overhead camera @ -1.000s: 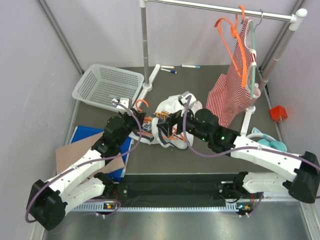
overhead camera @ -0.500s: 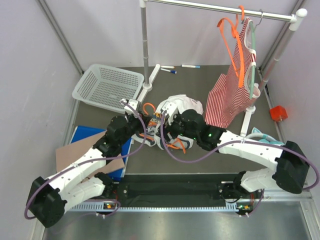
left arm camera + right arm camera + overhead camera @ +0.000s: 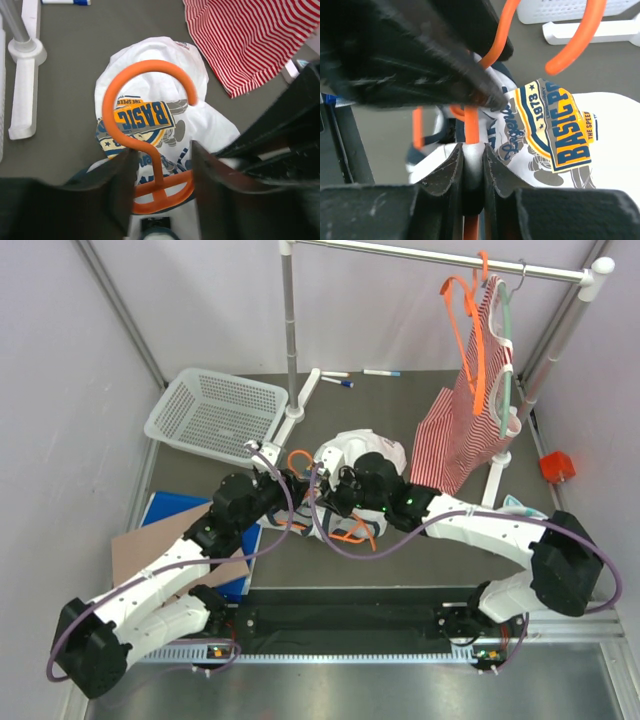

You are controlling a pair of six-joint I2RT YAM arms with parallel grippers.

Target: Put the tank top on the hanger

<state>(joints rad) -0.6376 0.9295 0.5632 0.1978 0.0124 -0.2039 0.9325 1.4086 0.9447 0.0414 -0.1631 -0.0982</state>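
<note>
At mid-table, the hanger (image 3: 471, 125) is clamped between the closed fingers of the right gripper (image 3: 472, 149). The left gripper (image 3: 161, 157) is held apart around the hanger neck. The tank top (image 3: 200, 120) is bunched underneath. Beyond, a striped top (image 3: 465, 430) is hung on the rail (image 3: 430, 255).

Orange hanger (image 3: 151, 64), white tank top (image 3: 200, 125)

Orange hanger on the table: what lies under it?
The white tank top, its print showing inside the hook of the hanger. Lower down, the left gripper covers both.
</note>
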